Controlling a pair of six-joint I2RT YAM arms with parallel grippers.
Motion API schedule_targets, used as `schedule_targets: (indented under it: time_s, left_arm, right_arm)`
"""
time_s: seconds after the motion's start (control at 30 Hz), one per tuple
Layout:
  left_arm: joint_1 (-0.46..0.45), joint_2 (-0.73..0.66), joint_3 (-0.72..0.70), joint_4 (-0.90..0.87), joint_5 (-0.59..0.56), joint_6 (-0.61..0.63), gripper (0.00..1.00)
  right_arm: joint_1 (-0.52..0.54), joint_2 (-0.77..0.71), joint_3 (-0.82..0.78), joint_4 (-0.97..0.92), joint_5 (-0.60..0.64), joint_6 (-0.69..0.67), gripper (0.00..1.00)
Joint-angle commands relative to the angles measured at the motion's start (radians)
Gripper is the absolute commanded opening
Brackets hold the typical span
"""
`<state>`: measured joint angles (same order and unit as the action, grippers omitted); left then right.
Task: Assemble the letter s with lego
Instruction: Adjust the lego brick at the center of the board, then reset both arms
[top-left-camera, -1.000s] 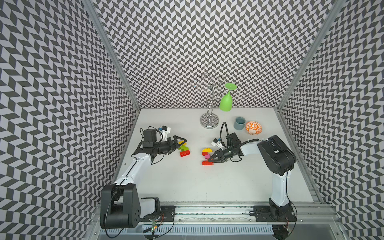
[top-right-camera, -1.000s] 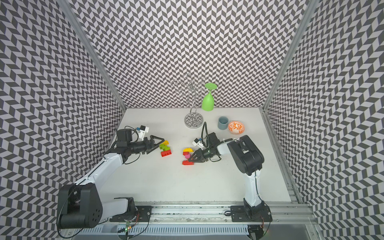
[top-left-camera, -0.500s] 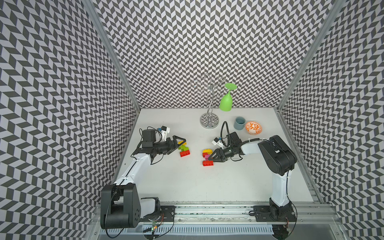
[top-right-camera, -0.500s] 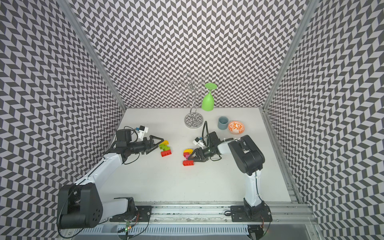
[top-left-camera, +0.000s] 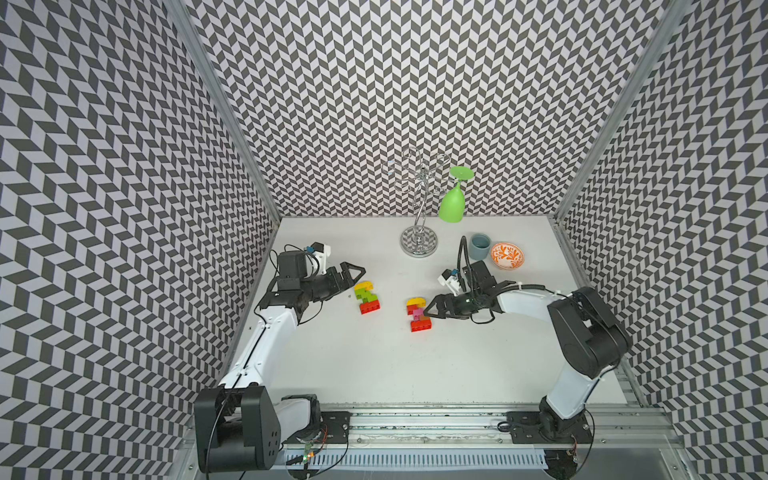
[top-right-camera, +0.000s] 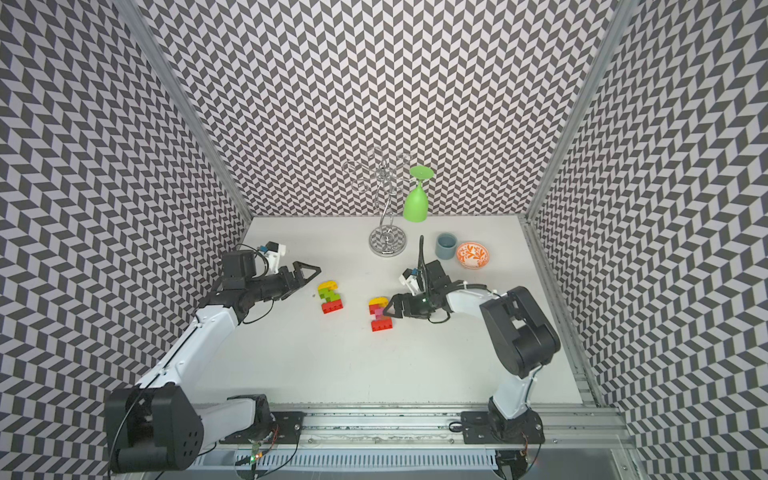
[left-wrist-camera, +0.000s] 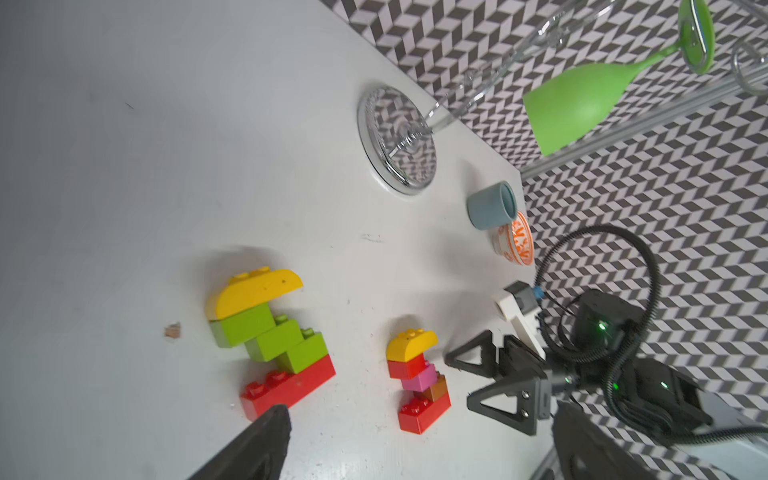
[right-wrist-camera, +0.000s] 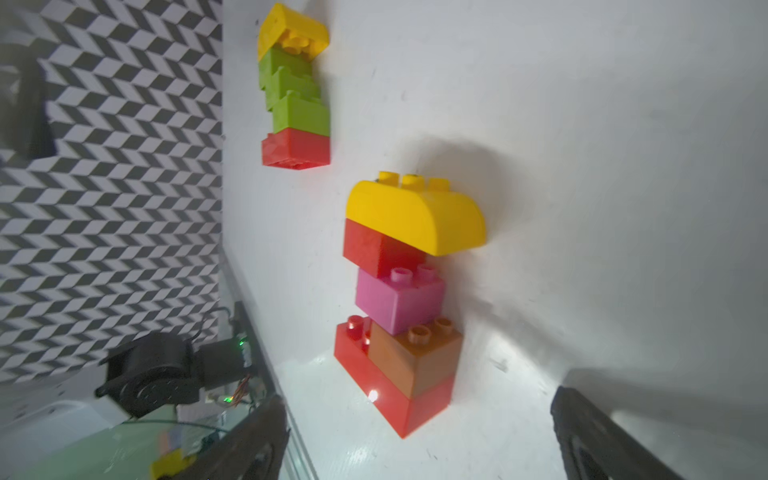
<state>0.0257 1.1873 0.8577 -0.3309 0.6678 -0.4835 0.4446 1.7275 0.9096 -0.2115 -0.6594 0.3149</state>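
Two lego stacks lie flat on the white table (top-left-camera: 374, 365). The left stack (top-left-camera: 366, 297) (top-right-camera: 330, 297) (left-wrist-camera: 270, 332) runs yellow, three lime green, long red. The right stack (top-left-camera: 419, 313) (top-right-camera: 380, 313) (right-wrist-camera: 407, 299) runs yellow, small red, pink, brown, long red. My left gripper (top-left-camera: 353, 272) hovers open just left of the left stack, holding nothing. My right gripper (top-left-camera: 432, 309) (left-wrist-camera: 457, 380) stands open just right of the right stack, its fingers (right-wrist-camera: 266, 415) apart and clear of the bricks.
At the back stands a chrome glass rack (top-left-camera: 419, 241) with a green wine glass (top-left-camera: 452, 203) hanging from it. A blue-grey cup (top-left-camera: 480, 246) and an orange patterned bowl (top-left-camera: 507, 255) sit back right. Patterned walls close three sides.
My right gripper has opened and let go of the right stack, which now rests on the table. My left gripper has opened a little wider.
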Motion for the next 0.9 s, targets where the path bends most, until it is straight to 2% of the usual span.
schedule_targets:
  time_s: [0.0,0.1,0.17,0.23,0.27,0.33,0.37,0.4,0.47,0.5,0.57,0.7,0.73,0.83,0.87]
  left_arm:
    - [-0.021,-0.044,0.036,-0.012,-0.248,0.017,1.0]
    - [-0.066,-0.103,0.028,0.053,-0.49,-0.009,1.0]
    - [-0.148,-0.159,-0.016,0.156,-0.714,0.018,1.0]
    - [-0.241,-0.206,-0.07,0.272,-0.906,0.047,1.0]
    - [-0.261,-0.217,-0.091,0.318,-0.961,0.049,1.0]
    - [-0.276,-0.218,-0.147,0.405,-1.015,0.041,1.0]
    - [-0.276,-0.21,-0.168,0.436,-1.033,0.041,1.0]
    - [-0.279,-0.198,-0.188,0.463,-1.05,0.048,1.0]
    - [-0.29,-0.174,-0.236,0.524,-1.108,0.06,1.0]
    - [-0.3,-0.158,-0.264,0.565,-1.14,0.079,1.0]
    - [-0.32,-0.134,-0.303,0.634,-1.201,0.103,1.0]
    - [-0.336,-0.11,-0.409,0.793,-1.336,0.117,1.0]
    - [-0.336,-0.113,-0.448,0.843,-1.365,0.118,1.0]
    - [-0.336,-0.14,-0.558,0.987,-1.419,0.169,1.0]
    - [-0.333,-0.147,-0.604,1.058,-1.442,0.195,1.0]
  right_arm:
    - [-0.003,-0.159,-0.035,-0.012,0.292,-0.014,1.0]
    - [-0.005,-0.396,-0.101,0.095,0.561,-0.071,0.99]
    - [-0.005,-0.566,-0.214,0.266,0.698,-0.116,1.0]
    - [-0.006,-0.715,-0.389,0.554,0.773,-0.197,0.99]
    - [-0.004,-0.769,-0.501,0.692,0.789,-0.243,0.99]
    - [-0.006,-0.828,-0.761,1.093,0.841,-0.385,0.99]
    - [-0.01,-0.83,-0.835,1.226,0.9,-0.417,0.99]
    - [-0.016,-0.821,-0.886,1.326,0.981,-0.439,0.99]
    - [-0.043,-0.791,-0.894,1.31,1.077,-0.47,0.99]
    - [-0.077,-0.768,-0.873,1.256,1.059,-0.471,0.99]
    - [-0.157,-0.68,-0.857,1.292,1.011,-0.429,0.99]
    - [-0.242,-0.453,-0.88,1.605,0.992,-0.392,0.99]
    - [-0.248,-0.404,-0.874,1.653,0.977,-0.417,0.99]
    - [-0.312,-0.253,-0.848,1.735,0.91,-0.362,0.99]
    - [-0.335,-0.18,-0.854,1.837,0.889,-0.341,0.99]
